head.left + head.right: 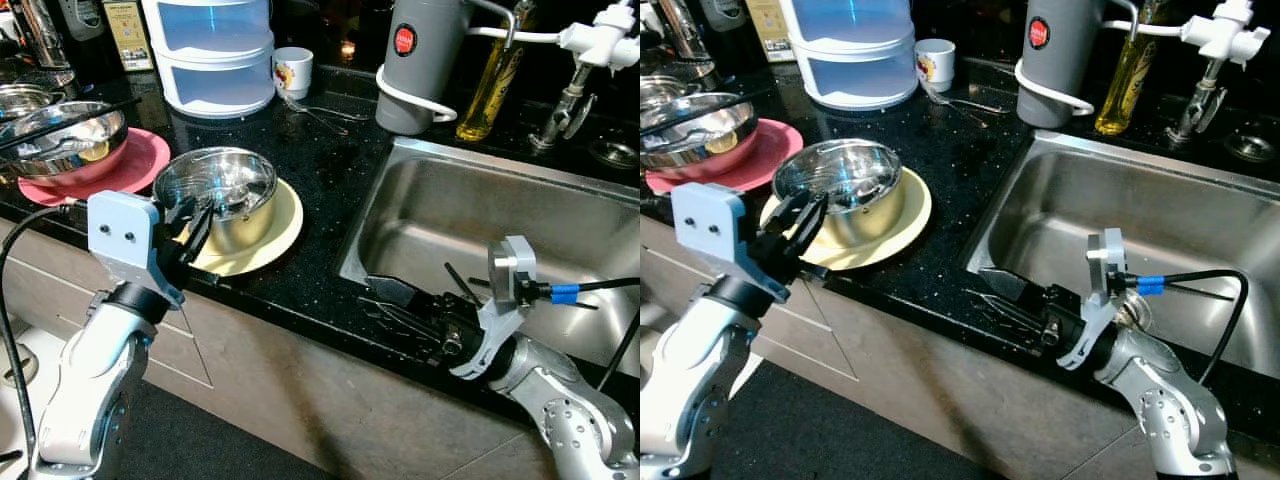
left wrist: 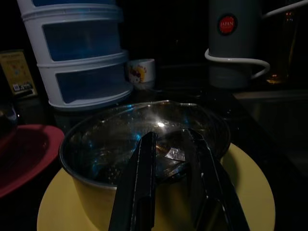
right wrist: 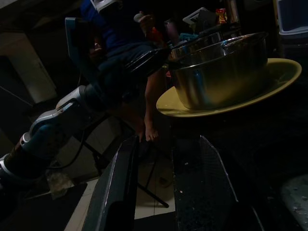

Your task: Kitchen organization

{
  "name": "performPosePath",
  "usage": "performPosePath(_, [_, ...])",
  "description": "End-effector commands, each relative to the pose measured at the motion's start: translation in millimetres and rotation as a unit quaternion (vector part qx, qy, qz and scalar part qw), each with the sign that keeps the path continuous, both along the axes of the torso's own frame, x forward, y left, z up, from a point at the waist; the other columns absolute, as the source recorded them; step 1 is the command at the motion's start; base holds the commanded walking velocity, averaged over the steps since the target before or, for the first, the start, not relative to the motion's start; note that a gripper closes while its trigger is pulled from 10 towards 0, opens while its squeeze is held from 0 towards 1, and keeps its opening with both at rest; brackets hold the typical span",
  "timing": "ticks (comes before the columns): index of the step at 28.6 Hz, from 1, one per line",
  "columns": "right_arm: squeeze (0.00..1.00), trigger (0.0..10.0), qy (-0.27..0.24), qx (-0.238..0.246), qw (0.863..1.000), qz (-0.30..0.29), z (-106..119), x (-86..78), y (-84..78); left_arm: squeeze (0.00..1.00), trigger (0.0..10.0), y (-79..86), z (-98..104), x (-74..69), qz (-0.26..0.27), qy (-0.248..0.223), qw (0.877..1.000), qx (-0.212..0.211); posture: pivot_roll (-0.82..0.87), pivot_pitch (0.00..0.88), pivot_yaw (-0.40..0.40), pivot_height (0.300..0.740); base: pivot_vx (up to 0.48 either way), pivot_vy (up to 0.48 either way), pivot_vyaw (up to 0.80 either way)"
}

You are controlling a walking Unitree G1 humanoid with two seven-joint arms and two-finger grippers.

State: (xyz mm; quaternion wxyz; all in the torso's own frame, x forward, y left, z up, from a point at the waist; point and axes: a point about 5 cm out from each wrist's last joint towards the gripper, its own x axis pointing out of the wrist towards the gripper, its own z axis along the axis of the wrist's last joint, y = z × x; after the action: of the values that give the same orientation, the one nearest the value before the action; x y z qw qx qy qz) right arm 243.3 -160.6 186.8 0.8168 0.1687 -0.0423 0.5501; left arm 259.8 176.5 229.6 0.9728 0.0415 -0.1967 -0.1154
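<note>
1. Black fingers of the left gripper [image 1: 197, 222] stand parted at the near rim of the shiny steel pot [image 1: 221, 195], holding nothing.
2. Round pale-yellow plate [image 1: 272, 230] carries that pot.
3. Right gripper [image 1: 400, 305], fingers apart and empty, rests on the black granite counter [image 1: 310, 160] beside the steel sink [image 1: 480, 215].
4. Red plate [image 1: 140, 160] with steel bowl [image 1: 65, 135] sits nearby.

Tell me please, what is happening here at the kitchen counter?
The robot stands at a black counter beside a sink. Its left gripper is at the near rim of a steel pot that sits on a yellow plate, fingers open with one over the rim. Its right gripper rests open on the counter edge in front of the sink, holding nothing. The pot is not lifted yet.
</note>
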Motion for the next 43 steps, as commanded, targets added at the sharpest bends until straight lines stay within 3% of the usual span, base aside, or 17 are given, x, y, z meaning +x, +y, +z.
performPosePath(1, [0.00, 10.0, 0.010, -0.001, 1.000, 0.008, -4.0, -0.9, 2.3, 0.00, 0.0, 2.3, 4.2, 2.2, 0.004, -0.005, 1.000, 0.008, 0.02, 0.092, -0.027, 0.740, 0.000, 0.000, 0.00])
performPosePath(4, [0.00, 10.0, 0.010, -0.001, 1.000, 0.008, -3.9, -0.7, 2.3, 0.00, 0.0, 2.2, 9.0, 2.7, 0.003, -0.013, 1.000, 0.008, 0.02, 0.095, -0.028, 0.740, 0.000, 0.000, 0.00])
performPosePath(6, [0.00, 10.0, 0.011, 0.000, 1.000, 0.007, -4.5, -0.9, 2.4, 0.00, 0.0, -1.1, 29.4, 2.9, -0.006, -0.043, 0.999, 0.005, 0.02, 0.096, -0.027, 0.740, 0.000, 0.000, 0.00])
performPosePath(11, [0.00, 10.0, 0.011, 0.001, 1.000, 0.006, -4.8, -0.8, 2.9, 0.00, 0.0, -3.5, 42.4, 3.0, -0.014, -0.062, 0.998, 0.003, 0.02, 0.099, -0.024, 0.740, 0.000, 0.000, 0.00])
performPosePath(22, [0.00, 10.0, 0.011, 0.000, 1.000, 0.003, -5.5, -1.2, 3.6, 0.00, 0.0, -5.3, 47.7, 3.2, -0.022, -0.066, 0.998, 0.002, 0.02, 0.101, -0.021, 0.740, 0.000, 0.000, 0.00])
performPosePath(43, [0.00, 10.0, 0.007, -0.002, 1.000, -0.025, -5.1, 4.5, 2.1, 0.00, 0.0, -2.3, 92.1, 8.3, -0.037, -0.124, 0.991, -0.027, 0.02, 0.101, -0.021, 0.740, 0.000, 0.000, 0.00])
